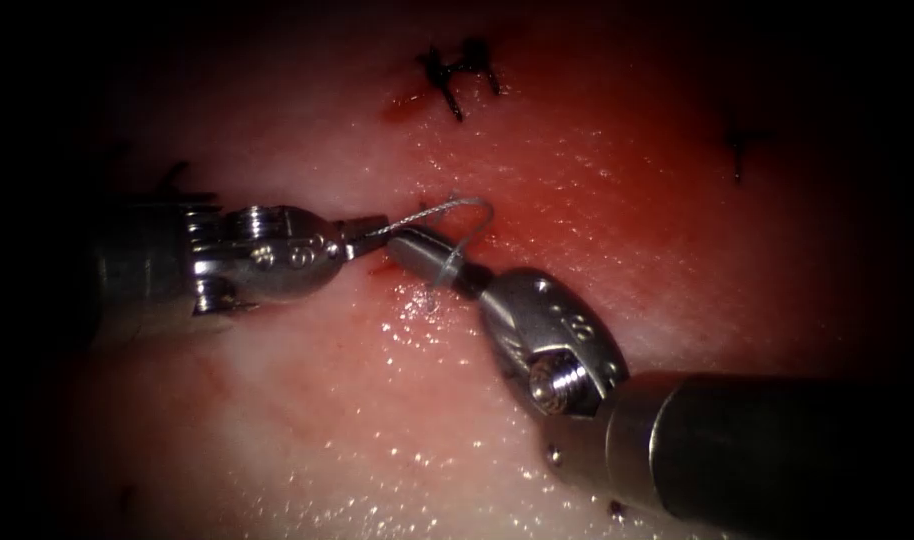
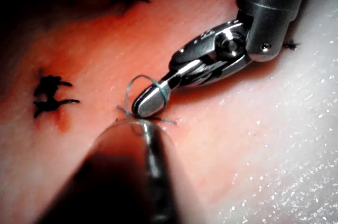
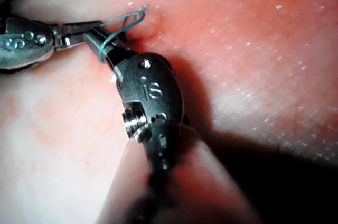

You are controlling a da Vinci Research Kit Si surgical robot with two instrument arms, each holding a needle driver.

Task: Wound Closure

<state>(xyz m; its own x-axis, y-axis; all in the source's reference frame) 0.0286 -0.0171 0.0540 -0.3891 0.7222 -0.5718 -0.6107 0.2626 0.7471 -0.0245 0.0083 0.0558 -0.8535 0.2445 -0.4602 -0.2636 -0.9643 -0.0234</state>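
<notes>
My left tool (image 1: 372, 231) comes in from the left, its jaws shut on the pale thread (image 1: 455, 203). From those jaws the thread rises to the right, curls over and wraps once around the jaws of my right tool (image 1: 409, 247). The right tool's jaws are shut with the loop (image 2: 162, 94) around them, and I see nothing between them. Its tip lies just below the left tool's tip, close over the tissue (image 1: 307, 400). In the right wrist view the thread loop (image 3: 124, 23) circles the right tool (image 3: 96, 38) beside the left tool (image 3: 79, 27).
Dark finished stitches (image 1: 462, 72) sit further up the tissue, with another stitch (image 1: 739, 146) at the right. Red fluid (image 1: 577, 190) wets the tissue around the tools. Short thread ends (image 2: 122, 110) lie on the tissue by the right tool's tip.
</notes>
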